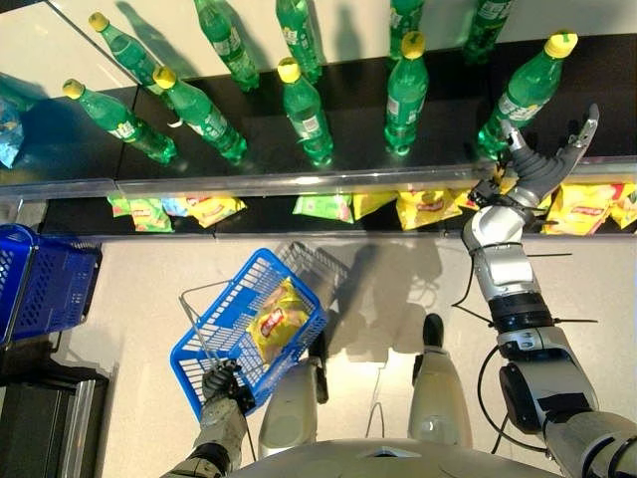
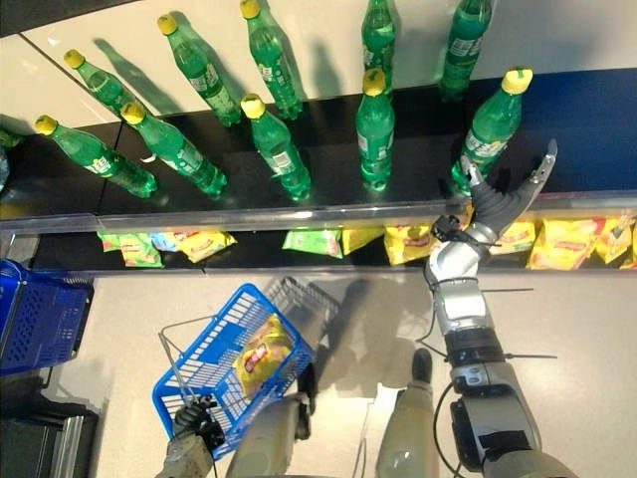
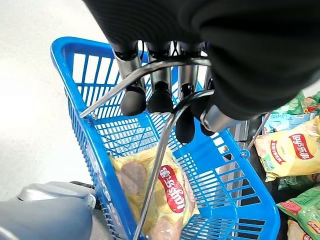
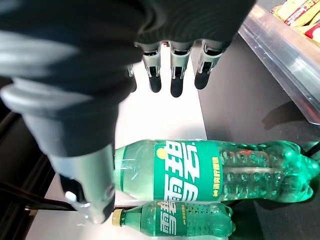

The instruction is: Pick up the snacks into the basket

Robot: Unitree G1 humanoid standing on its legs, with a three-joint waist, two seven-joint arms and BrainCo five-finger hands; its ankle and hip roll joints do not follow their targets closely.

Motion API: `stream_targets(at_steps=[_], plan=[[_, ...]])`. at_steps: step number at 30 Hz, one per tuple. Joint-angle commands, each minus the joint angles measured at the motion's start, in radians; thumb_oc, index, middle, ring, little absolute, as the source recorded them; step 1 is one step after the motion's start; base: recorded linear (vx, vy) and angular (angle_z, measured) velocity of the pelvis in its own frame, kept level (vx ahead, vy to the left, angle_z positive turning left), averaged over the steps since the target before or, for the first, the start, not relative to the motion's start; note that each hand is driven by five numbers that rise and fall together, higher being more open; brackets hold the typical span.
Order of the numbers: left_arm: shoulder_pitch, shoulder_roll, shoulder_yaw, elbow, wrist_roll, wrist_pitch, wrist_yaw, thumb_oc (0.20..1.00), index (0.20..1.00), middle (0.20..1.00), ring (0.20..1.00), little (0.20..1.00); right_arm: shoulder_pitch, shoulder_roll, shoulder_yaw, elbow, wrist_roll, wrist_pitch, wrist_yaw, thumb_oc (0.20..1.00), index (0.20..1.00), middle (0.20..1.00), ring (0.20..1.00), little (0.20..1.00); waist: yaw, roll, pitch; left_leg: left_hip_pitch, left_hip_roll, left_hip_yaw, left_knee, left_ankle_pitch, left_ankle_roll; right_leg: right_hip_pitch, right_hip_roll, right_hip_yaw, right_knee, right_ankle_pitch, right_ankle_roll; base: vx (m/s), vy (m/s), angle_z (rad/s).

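So, left hand [image 3: 165, 95] curled round wire handle [image 3: 150, 75] of blue basket [image 1: 244, 334], one yellow snack bag [image 1: 279, 321] lying inside. Right hand [image 1: 532, 164] up at shelf edge beside green bottle [image 1: 523, 95], fingers spread, holding nothing. More snack bags [image 1: 428, 207] on lower shelf.

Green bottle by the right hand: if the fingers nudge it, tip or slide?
Probably tips. The green bottle is tall and narrow, standing upright near the shelf's front rail. It looks full, so fairly heavy, and the smooth plastic may slip. The right hand, open, is right beside it; go gently.
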Motion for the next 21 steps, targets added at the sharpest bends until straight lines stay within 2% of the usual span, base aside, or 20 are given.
stream_targets(at_steps=[1, 9, 21], plan=[[0.025, 0.082, -0.009, -0.041, -0.038, -0.052, 0.028, 0.2, 0.2, 0.2, 0.2, 0.2, -0.081, -0.031, -0.025, -0.051, 0.019, -0.044, -0.005, 1.0, 1.0, 1.0, 1.0, 1.0, 0.029, -0.026, -0.004, -0.022, -0.025, -0.019, 0.067, -0.023, 0.058, 0.019, 0.024, 0.033, 0.023, 0.012, -0.007, 0.0, 0.0, 0.0], [0.036, 0.089, -0.018, -0.085, -0.053, -0.051, 0.025, 0.2, 0.2, 0.2, 0.2, 0.2, -0.145, -0.043, -0.013, -0.027, 0.033, -0.045, 0.001, 1.0, 1.0, 1.0, 1.0, 1.0, 0.035, -0.031, 0.01, -0.042, -0.028, -0.022, 0.068, -0.015, 0.06, 0.004, 0.024, 0.028, 0.024, 0.019, -0.009, 0.0, 0.0, 0.0], [0.038, 0.109, 0.003, -0.062, -0.054, -0.048, 0.03, 0.2, 0.2, 0.2, 0.2, 0.2, -0.201, -0.059, -0.013, 0.03, 0.091, -0.07, 0.001, 1.0, 1.0, 1.0, 1.0, 1.0, 0.041, -0.037, 0.023, -0.065, -0.031, -0.023, 0.075, -0.012, 0.06, -0.015, 0.026, 0.033, 0.027, 0.022, -0.014, 0.0, 0.0, 0.01]])
